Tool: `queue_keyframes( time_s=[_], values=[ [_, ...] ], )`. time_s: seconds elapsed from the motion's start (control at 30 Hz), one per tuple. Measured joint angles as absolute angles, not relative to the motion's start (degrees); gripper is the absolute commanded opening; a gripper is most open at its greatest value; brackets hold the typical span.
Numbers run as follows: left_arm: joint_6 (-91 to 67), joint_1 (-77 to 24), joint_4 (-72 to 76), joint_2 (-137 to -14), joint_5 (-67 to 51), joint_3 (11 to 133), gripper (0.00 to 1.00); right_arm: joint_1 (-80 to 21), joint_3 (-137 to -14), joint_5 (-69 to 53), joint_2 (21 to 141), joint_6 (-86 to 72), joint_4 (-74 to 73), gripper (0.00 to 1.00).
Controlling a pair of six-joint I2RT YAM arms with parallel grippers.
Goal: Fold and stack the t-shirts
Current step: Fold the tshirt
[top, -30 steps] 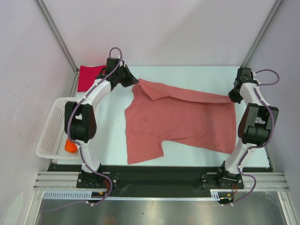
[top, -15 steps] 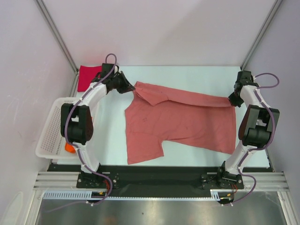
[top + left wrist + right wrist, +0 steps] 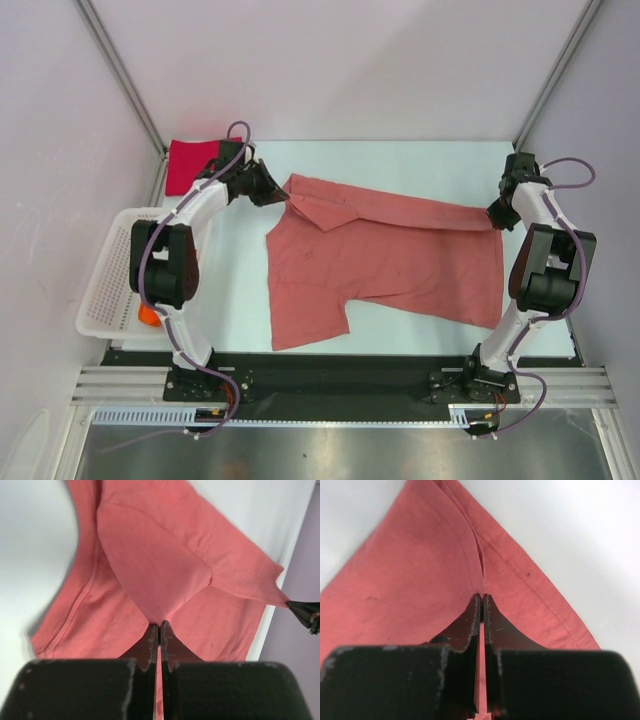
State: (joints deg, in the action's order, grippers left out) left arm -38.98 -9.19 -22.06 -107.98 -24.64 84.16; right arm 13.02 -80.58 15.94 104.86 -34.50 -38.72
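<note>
A salmon-pink t-shirt (image 3: 385, 262) lies spread on the white table, its far edge lifted and folded toward me. My left gripper (image 3: 283, 193) is shut on the shirt's far left corner; the left wrist view shows the cloth (image 3: 150, 575) pinched at the fingertips (image 3: 159, 626). My right gripper (image 3: 495, 212) is shut on the far right corner; the cloth (image 3: 420, 580) runs into its tips (image 3: 482, 597). A crimson red t-shirt (image 3: 190, 163) lies folded at the far left corner. An orange t-shirt (image 3: 150, 314) peeks out of the basket.
A white plastic mesh basket (image 3: 108, 275) stands at the table's left edge. Grey enclosure walls close in on both sides and the back. A black base plate (image 3: 330, 375) carries both arm bases at the near edge.
Both grippers have drawn the shirt's far edge slightly toward the near side. The left gripper moved a little left and toward the near side; the fold at the far left has shifted.
</note>
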Motion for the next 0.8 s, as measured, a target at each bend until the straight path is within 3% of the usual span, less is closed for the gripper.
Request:
queue_keyframes(
  time_s=[0.07, 0.1, 0.13, 0.17, 0.23, 0.27, 0.3, 0.37, 0.5, 0.67, 0.8],
  values=[
    [-39.0, -9.2, -22.3, -108.0, -24.5, 82.7, 0.04, 13.0, -80.6, 16.5, 104.9, -34.5, -39.6, 0.09],
    [-38.9, -9.2, -22.6, -108.0, -24.2, 82.0, 0.21, 13.0, -80.6, 17.1, 104.9, -34.7, -40.5, 0.19],
    [-38.5, -9.2, -23.1, -108.0, -23.9, 81.3, 0.32, 13.0, -80.6, 17.5, 104.9, -35.1, -41.4, 0.27],
    [-38.4, -9.1, -23.9, -107.9, -23.3, 80.6, 0.36, 13.0, -80.3, 18.2, 104.9, -35.2, -42.2, 0.49],
    [-37.5, -9.1, -26.0, -107.5, -21.7, 79.9, 0.48, 13.0, -79.0, 19.6, 104.6, -35.6, -43.9, 0.65],
    [-36.9, -9.1, -26.9, -107.0, -20.5, 79.5, 0.52, 13.1, -78.1, 20.4, 104.3, -35.1, -44.4, 0.67],
    [-36.2, -9.0, -28.0, -106.2, -19.2, 79.2, 0.6, 13.1, -77.3, 21.1, 104.0, -34.5, -44.9, 0.82],
    [-34.3, -8.9, -29.5, -104.3, -16.6, 79.1, 0.67, 13.2, -76.8, 22.0, 103.2, -33.7, -45.0, 0.83],
    [-30.3, -8.9, -32.4, -104.6, -14.0, 85.9, 0.71, 13.3, -80.2, 20.7, 103.3, -30.5, -41.0, 0.82],
    [-24.0, -9.3, -34.6, -116.4, -13.0, 106.4, 0.69, 13.5, -92.9, 18.0, 111.3, -24.6, -36.3, 0.79],
    [-20.3, -9.7, -36.7, -126.2, -11.3, 115.5, 0.65, 13.8, -95.5, 15.1, 116.2, -20.0, -33.2, 0.76]
  ],
)
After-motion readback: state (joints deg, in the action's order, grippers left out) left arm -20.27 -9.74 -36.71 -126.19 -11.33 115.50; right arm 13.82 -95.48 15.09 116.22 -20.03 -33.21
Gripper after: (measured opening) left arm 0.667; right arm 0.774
